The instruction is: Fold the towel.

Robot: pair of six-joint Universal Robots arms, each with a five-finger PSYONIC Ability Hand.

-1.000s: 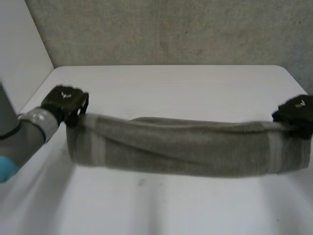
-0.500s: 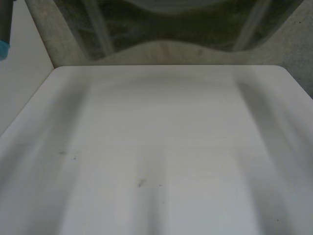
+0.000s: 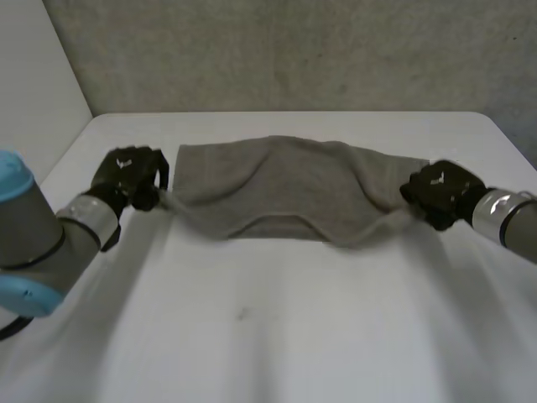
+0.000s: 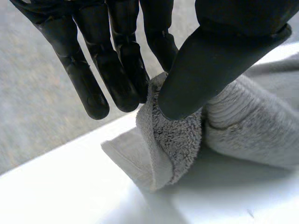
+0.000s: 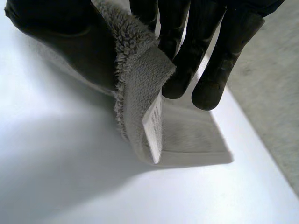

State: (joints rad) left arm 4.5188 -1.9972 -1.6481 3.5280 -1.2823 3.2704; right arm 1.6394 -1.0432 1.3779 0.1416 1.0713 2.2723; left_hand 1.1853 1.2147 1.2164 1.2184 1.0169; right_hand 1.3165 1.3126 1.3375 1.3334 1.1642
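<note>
- The towel lies across the middle of the head view with its long axis running left to right. Its far part is spread on the white table, and its near edge sags between the two hands.
- The left hand is at the towel's left end, middle left of the frame. In its own wrist view the thumb presses a doubled wad of cloth against the fingers — a pinch, with the corner hanging just below the fingertips.
- The right hand is at the right end, middle right of the frame. In its wrist view the thumb and fingers clamp a folded corner, and a white label shows on the cloth's edge below them.
- The towel lies between the hands, and each is equally close to its own end. Neither reaches the middle — so the sag there is unsupported.
- Room: the lower half of the head view is bare table. Behind the towel there is only a narrower strip before the table's back edge and the wall.
- My judgement: the fold turns on both ends travelling together across the short axis, and the slack middle could drag or bunch.
</note>
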